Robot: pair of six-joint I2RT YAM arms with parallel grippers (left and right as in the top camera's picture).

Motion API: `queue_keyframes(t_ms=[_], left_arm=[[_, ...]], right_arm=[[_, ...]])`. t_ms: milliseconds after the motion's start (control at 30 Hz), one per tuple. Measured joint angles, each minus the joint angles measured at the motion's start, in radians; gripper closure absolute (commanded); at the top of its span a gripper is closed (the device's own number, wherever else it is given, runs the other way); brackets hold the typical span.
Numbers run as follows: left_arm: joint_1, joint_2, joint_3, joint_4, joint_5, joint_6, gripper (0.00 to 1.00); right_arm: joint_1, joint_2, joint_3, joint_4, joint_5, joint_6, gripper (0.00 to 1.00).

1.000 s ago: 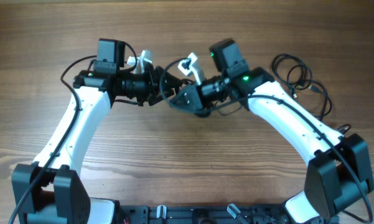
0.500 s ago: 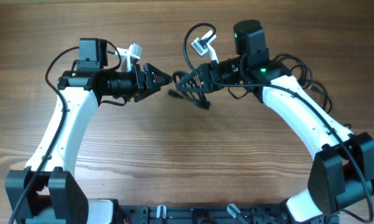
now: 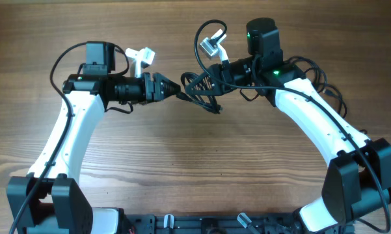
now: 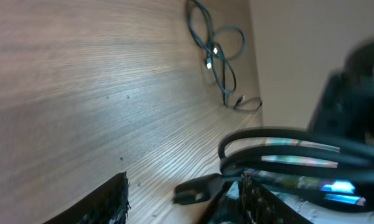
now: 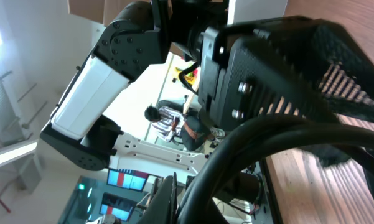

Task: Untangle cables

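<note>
L jaws: my left gripper (image 3: 175,90) is spread, nothing pinched. A black plug (image 4: 196,188) sits btwn my fingers; can't tell if it touches.
L tip: just beside the cable bundle (image 3: 197,88), pointing at it.
R jaws: my right gripper (image 3: 212,80) is pressed tight, pinching the cable bundle.
Bundle: tangled black loops hanging off my R jaws, mid-table toward the back, btwn both grippers.
Other cables: loose cables (image 4: 210,62) lie flat on the wooden table (image 3: 182,149) by my R arm, well apart from the bundle.
</note>
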Motion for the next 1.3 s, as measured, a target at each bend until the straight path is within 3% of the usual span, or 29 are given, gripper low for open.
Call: queue_keyframes(t_ms=[167, 400, 567, 767, 1033, 1300], left_arm=[[-0.04, 0.0, 0.0, 0.017, -0.002, 0.151, 0.63], [-0.103, 0.004, -0.002, 0.129, -0.041, 0.172, 0.63], [-0.113, 0.004, -0.003, 0.176, -0.045, 0.117, 0.71], [-0.115, 0.004, -0.003, 0.206, -0.044, 0.093, 0.67], [-0.117, 0.004, -0.003, 0.249, -0.082, 0.083, 0.49], [-0.122, 0.005, -0.003, 0.32, -0.124, 0.086, 0.56]], right_arm=[[0.0, 0.0, 0.0, 0.0, -0.026, 0.0, 0.95], [0.0, 0.0, 0.0, 0.001, -0.032, 0.0, 0.94], [0.0, 0.0, 0.0, 0.001, -0.032, 0.0, 0.94], [0.0, 0.0, 0.0, 0.001, -0.035, 0.0, 0.94], [0.0, 0.0, 0.0, 0.002, -0.058, 0.0, 0.92], [0.0, 0.0, 0.0, 0.002, -0.061, 0.0, 0.91]])
